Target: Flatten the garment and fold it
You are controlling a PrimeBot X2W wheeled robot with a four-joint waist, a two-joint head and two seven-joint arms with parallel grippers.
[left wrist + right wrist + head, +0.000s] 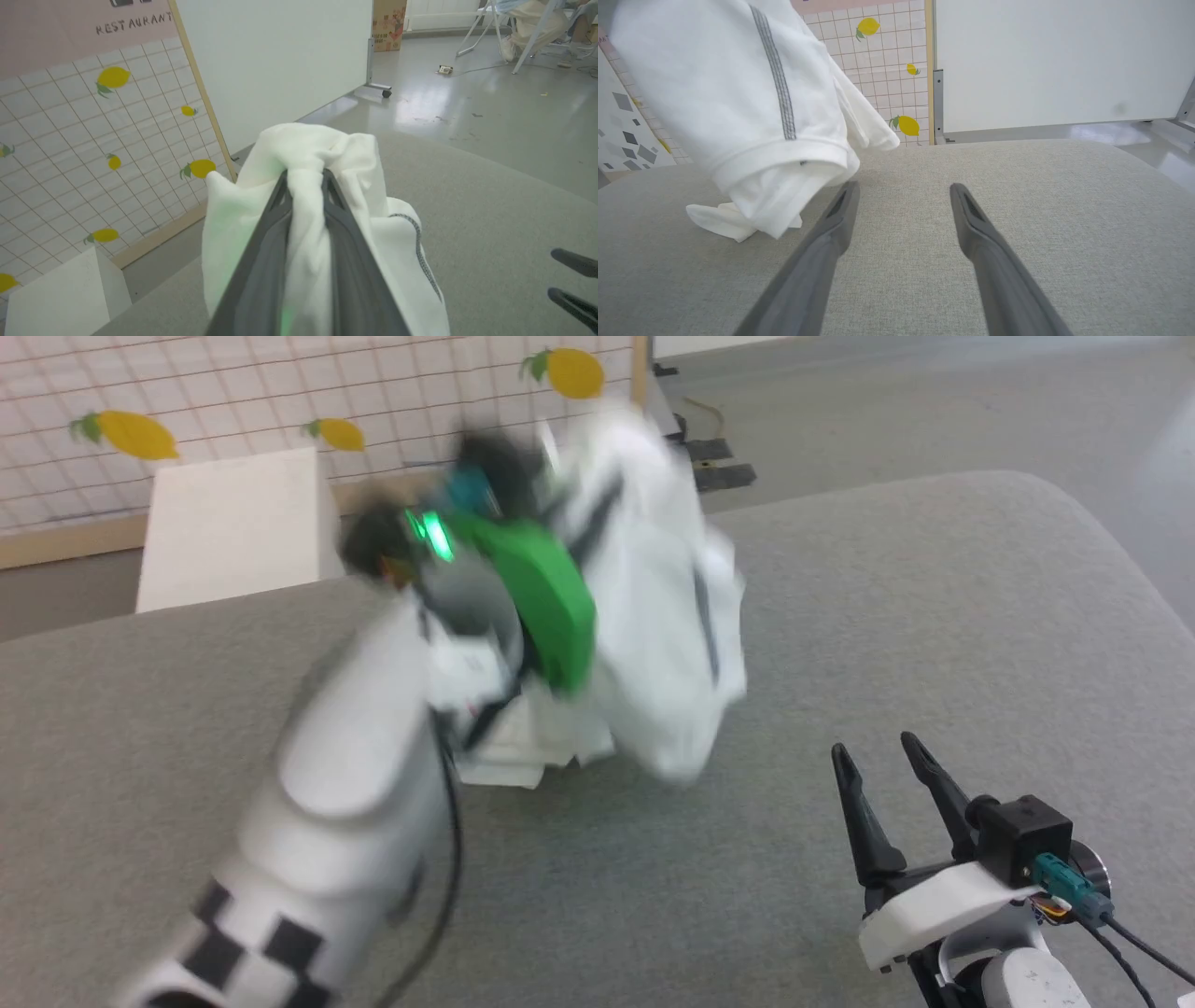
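Observation:
The garment is a white shirt with dark grey seam stitching, bunched and lifted over the grey table. Its lower folds still touch the cloth surface. My left gripper is shut on a wad of the garment, which drapes down both sides of the fingers. In the head view the left arm is blurred, raised at centre left. My right gripper stands open low at the right, apart from the garment, nothing between its fingers. In the right wrist view the garment hangs at upper left, beyond the open right gripper.
A rigid white box stands beyond the table's far left edge. Behind it is a tiled panel with lemons. A white board on wheels and bare floor lie past the far edge.

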